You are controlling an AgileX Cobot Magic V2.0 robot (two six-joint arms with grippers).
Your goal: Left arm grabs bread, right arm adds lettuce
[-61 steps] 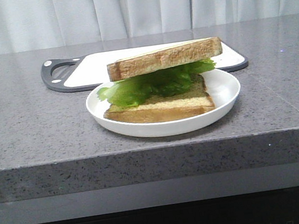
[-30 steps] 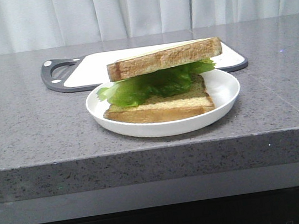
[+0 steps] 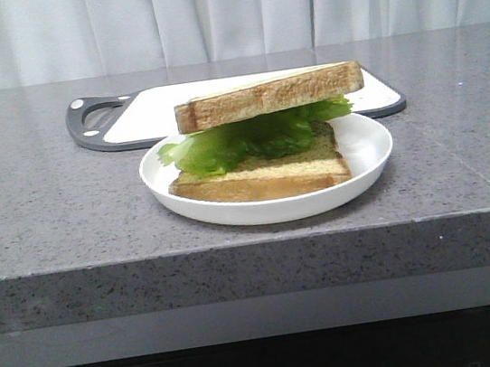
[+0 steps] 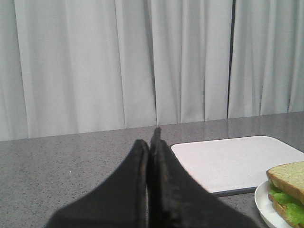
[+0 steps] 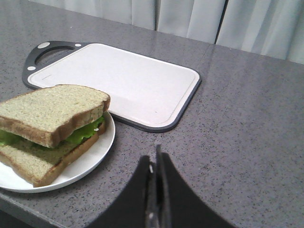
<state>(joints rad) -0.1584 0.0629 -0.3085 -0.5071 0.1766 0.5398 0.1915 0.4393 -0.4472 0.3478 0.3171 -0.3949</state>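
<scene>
A sandwich stands on a white plate (image 3: 365,162) near the counter's front edge. Its top slice of bread (image 3: 269,94) lies tilted on the green ruffled lettuce (image 3: 239,140), which rests on a second slice (image 3: 263,179). The same bread (image 5: 47,111) and lettuce (image 5: 83,133) show in the right wrist view. My left gripper (image 4: 151,137) is shut with nothing in it, held above the counter to the left of the plate. Shut and empty as well, my right gripper (image 5: 154,159) hangs to the right of the plate. Neither gripper appears in the front view.
A white cutting board (image 3: 161,108) with a dark rim and handle (image 3: 90,123) lies just behind the plate. The grey stone counter (image 3: 49,220) ends in a front edge close to the plate. White curtains hang behind.
</scene>
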